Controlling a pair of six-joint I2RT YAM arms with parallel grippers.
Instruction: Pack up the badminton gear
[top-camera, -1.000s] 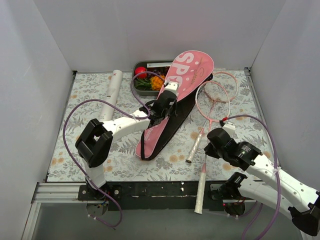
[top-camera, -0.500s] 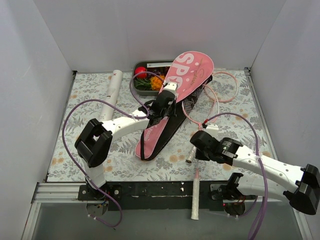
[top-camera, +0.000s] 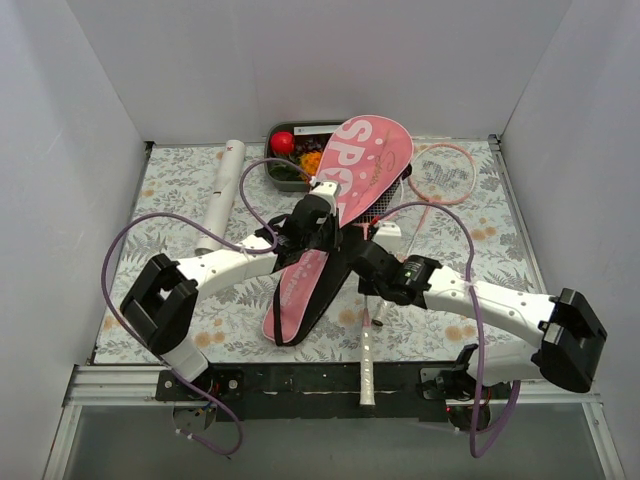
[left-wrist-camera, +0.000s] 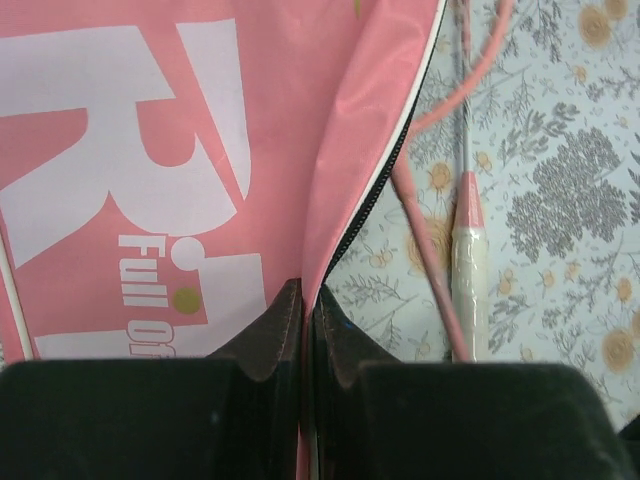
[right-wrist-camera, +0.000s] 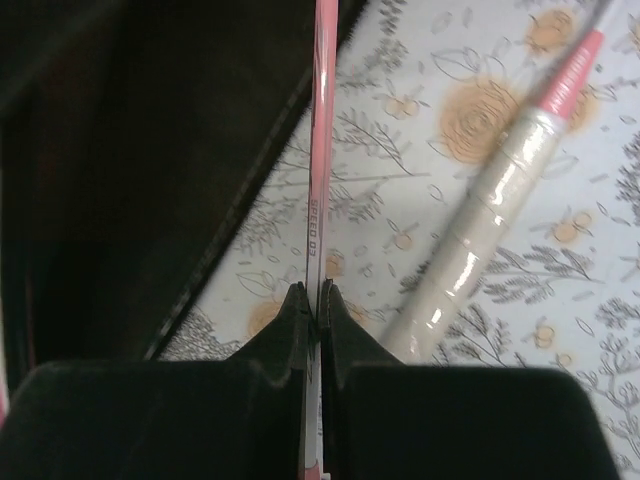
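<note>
The pink bag (top-camera: 362, 170), white-lettered and black-edged, is laid diagonally at mid-bench (top-camera: 180, 180), its upper flap pinched by the left gripper (left-wrist-camera: 306, 292). A racket (right-wrist-camera: 322, 120) shaft is clamped in the right gripper (right-wrist-camera: 311, 292). Since earlier this racket has been swung left, and its head is now largely hidden beneath the flap.

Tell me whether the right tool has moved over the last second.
Yes. The right tool, shut on a racket shaft, has swung left toward the white tube, up to the pink bag.
</note>
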